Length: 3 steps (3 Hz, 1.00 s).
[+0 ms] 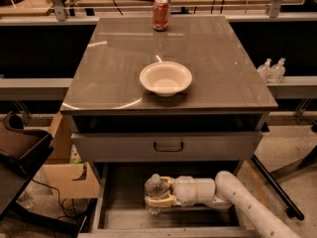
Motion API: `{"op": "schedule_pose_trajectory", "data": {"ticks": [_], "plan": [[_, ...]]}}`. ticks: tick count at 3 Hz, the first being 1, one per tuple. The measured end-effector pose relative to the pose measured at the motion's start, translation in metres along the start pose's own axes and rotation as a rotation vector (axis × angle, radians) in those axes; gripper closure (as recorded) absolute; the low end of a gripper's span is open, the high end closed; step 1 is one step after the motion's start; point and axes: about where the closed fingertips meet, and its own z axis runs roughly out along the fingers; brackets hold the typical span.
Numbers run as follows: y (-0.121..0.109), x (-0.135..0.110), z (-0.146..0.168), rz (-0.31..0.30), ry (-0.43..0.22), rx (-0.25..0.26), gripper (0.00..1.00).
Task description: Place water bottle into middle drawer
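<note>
The water bottle [154,188] is a clear plastic bottle, held upright inside the open middle drawer [119,202] at the bottom of the view. My gripper [157,194] reaches in from the lower right and is shut on the bottle, its pale fingers [163,201] wrapped around the body. The bottle's base is at or near the drawer's grey floor; I cannot tell if it touches. My white arm [237,200] runs off the bottom right corner.
Above the open drawer is a closed grey drawer front with a black handle [168,146]. On the cabinet top [223,73] stand a white bowl [166,78] and a red soda can [160,14]. Two tiny clear bottles [272,70] sit on the right ledge. A cardboard box [69,177] is at left.
</note>
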Motion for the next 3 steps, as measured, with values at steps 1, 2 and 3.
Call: {"op": "schedule_pose_trajectory", "data": {"ticks": [1, 2, 3], "plan": [[-0.002, 0.01, 0.006, 0.013, -0.011, 0.015, 1.0], [-0.004, 0.029, 0.013, 0.043, -0.014, 0.038, 1.0], [-0.006, 0.041, 0.015, 0.049, -0.027, 0.043, 1.0]]}}
